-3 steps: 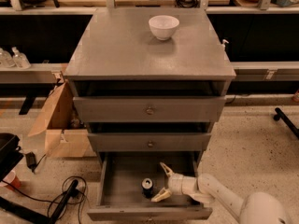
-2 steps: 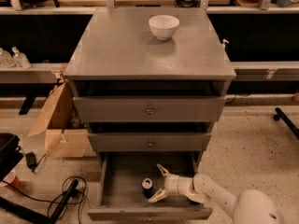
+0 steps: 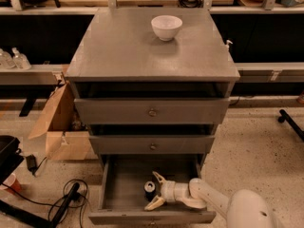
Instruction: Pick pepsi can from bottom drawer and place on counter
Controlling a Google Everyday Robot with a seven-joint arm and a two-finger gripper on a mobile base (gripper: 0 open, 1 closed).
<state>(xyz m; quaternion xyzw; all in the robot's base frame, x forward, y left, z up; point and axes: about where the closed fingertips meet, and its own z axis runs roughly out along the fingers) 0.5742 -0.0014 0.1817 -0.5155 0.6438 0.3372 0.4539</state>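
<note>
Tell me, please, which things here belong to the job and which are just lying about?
Job: pepsi can; bottom drawer, pulled open; counter; claw, open around the can in the drawer.
Lying about: white bowl on the counter; cardboard box and cables on the floor.

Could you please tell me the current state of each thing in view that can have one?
bottom drawer: pulled open.
pepsi can: upright, inside the bottom drawer.
gripper: open, down in the bottom drawer, one finger on either side of the pepsi can.
white bowl: upright on the counter.
cardboard box: flaps open.
</note>
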